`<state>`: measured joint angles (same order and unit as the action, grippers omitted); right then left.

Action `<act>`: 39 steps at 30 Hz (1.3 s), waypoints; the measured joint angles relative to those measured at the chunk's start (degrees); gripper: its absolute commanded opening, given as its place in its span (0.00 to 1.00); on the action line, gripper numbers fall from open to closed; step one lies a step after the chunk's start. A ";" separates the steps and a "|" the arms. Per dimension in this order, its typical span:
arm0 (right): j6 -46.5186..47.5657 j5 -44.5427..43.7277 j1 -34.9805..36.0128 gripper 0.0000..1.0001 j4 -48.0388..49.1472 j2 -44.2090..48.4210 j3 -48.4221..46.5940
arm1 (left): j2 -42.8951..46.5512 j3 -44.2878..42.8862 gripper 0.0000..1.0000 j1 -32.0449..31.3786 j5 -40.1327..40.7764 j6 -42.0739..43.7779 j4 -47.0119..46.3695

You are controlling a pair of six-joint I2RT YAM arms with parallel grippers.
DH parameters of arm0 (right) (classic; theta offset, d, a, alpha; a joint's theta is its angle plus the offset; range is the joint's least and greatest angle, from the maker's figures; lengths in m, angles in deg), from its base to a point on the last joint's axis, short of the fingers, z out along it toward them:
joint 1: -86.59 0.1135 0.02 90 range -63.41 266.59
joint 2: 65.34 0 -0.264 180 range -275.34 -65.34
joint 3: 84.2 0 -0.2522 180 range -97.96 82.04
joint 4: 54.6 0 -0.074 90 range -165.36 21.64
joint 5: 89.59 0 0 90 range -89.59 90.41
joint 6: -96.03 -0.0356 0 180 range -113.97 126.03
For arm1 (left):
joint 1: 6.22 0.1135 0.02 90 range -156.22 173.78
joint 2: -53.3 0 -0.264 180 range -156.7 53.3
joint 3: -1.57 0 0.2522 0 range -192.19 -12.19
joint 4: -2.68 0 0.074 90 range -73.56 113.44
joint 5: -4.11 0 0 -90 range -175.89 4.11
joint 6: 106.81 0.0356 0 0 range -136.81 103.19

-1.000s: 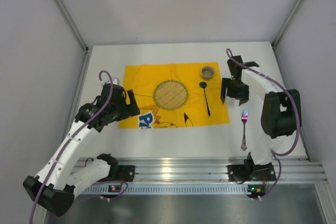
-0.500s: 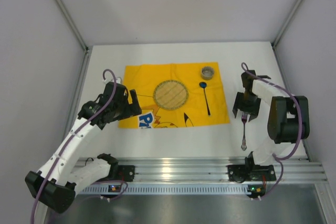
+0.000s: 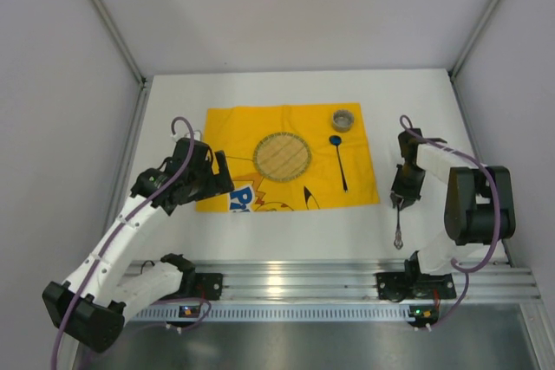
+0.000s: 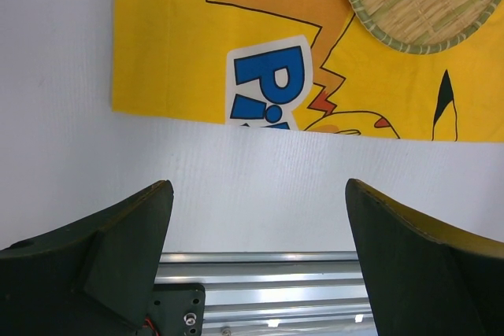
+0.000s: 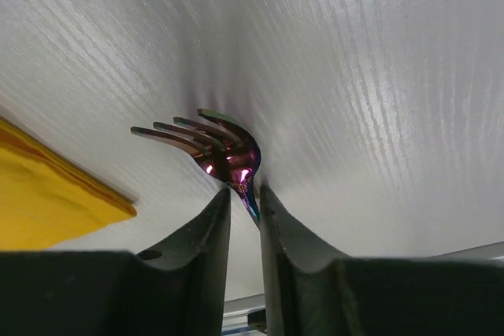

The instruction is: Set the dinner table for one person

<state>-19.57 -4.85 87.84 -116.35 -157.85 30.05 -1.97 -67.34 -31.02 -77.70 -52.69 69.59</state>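
Your right gripper (image 5: 244, 193) is narrowed to a slit astride the neck of the iridescent metal fork (image 5: 211, 142), just behind the tines. Whether the pads are biting yet cannot be told. From there the fork's long axis runs near-to-far: tines away from you, handle trailing back toward the silver aluminium rail (image 3: 347, 279). It lies on the matte white dinner table (image 3: 434, 119), just right of the yellow cartoon-printed cloth (image 3: 225, 132) and clear of its edge. Your left gripper (image 4: 256, 190) hangs wide open and empty, well apart beyond the cloth's other side, so this one is the right arm's.
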 measured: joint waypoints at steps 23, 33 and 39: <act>-2.10 2.62 9.77 0.00 -11.21 -2.91 -43.80 | -15.39 -10.56 0.93 -1.66 -6.64 2.14 -7.72; -9.94 12.57 21.73 0.00 -16.87 -2.89 -47.47 | -35.58 -26.99 0.93 -12.31 -18.23 3.45 -21.18; -12.20 13.57 22.38 0.00 -17.75 -1.64 -47.58 | -42.34 -30.93 0.91 -20.92 -21.42 4.31 -24.61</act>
<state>-31.77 8.73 110.23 -134.10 -159.49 -17.53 -44.30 -98.27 -51.93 -99.12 -48.38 44.98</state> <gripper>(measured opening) 0.030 0.925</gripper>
